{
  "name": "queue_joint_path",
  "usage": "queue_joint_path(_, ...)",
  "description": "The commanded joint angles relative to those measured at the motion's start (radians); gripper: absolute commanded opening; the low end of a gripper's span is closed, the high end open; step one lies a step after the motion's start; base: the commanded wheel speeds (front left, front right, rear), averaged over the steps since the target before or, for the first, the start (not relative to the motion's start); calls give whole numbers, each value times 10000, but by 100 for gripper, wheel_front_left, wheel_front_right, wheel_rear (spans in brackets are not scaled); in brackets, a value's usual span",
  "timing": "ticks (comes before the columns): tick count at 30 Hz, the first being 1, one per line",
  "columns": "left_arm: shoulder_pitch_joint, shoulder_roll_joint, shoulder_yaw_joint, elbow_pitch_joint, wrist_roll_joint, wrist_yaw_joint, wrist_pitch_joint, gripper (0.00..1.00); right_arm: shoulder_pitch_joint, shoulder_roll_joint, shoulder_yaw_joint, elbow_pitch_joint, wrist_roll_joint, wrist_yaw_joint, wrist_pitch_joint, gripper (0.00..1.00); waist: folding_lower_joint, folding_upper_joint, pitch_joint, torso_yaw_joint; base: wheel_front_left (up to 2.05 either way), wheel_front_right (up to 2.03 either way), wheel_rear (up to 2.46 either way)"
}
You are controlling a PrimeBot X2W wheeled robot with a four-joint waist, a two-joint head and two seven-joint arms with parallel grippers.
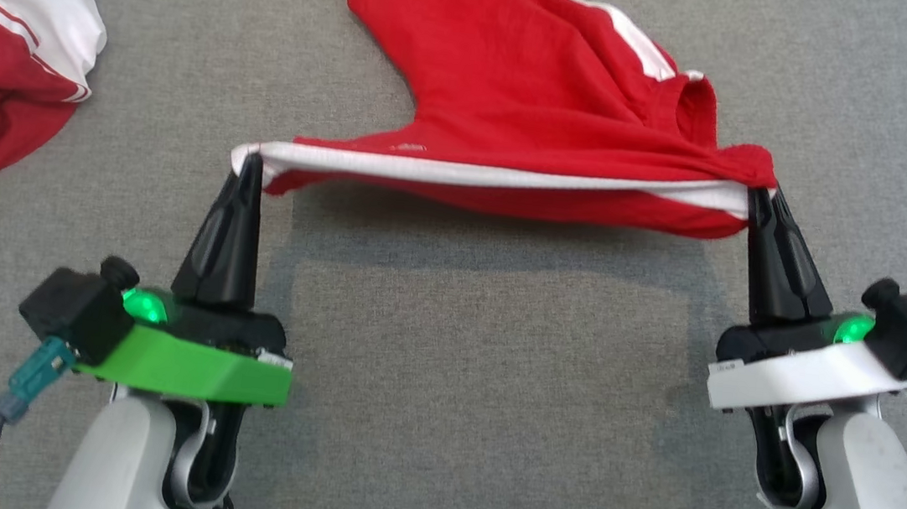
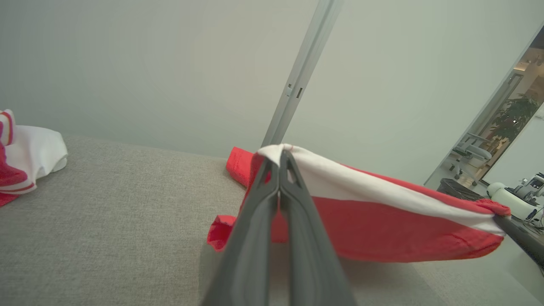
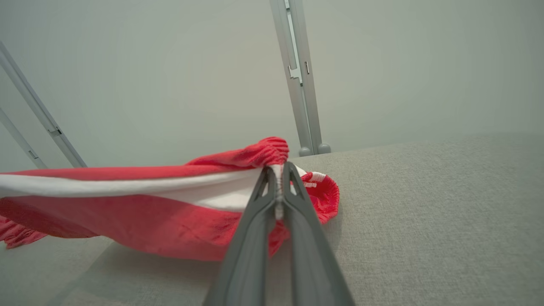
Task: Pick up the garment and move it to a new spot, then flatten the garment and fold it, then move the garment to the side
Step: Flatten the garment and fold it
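Observation:
The garment [image 1: 520, 101] is red with white stripes. Its near edge is lifted off the grey fabric surface and stretched between both grippers, while its far part lies on the surface. My left gripper [image 1: 249, 157] is shut on the garment's left white corner. My right gripper [image 1: 764, 190] is shut on the bunched red and white right end. In the left wrist view the left gripper [image 2: 281, 154] pinches the white stripe of the garment [image 2: 382, 216]. The right wrist view shows the right gripper [image 3: 278, 168] clamped on the gathered edge of the garment [image 3: 148, 212].
Another red and white garment [image 1: 1, 64] lies crumpled at the far left of the grey surface [image 1: 473, 391]. A pale wall with a metal post [image 3: 299, 85] rises behind the surface. Bare surface stretches between my arms and off to the right.

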Motion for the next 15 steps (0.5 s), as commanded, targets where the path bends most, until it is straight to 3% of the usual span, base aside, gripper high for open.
queue_joint_path(1,616,-90,101,-166,164,-24,-24,0,544,115,-194,-246,-118,1,-34,0,0,0,-574,132,0,0,0)
queue_joint_path(15,3229,-491,255,-1091,625,-23,-25,0,3646,743,-686,-1699,-623,-1,-33,0,0,0,-2094,59,0,0,0)
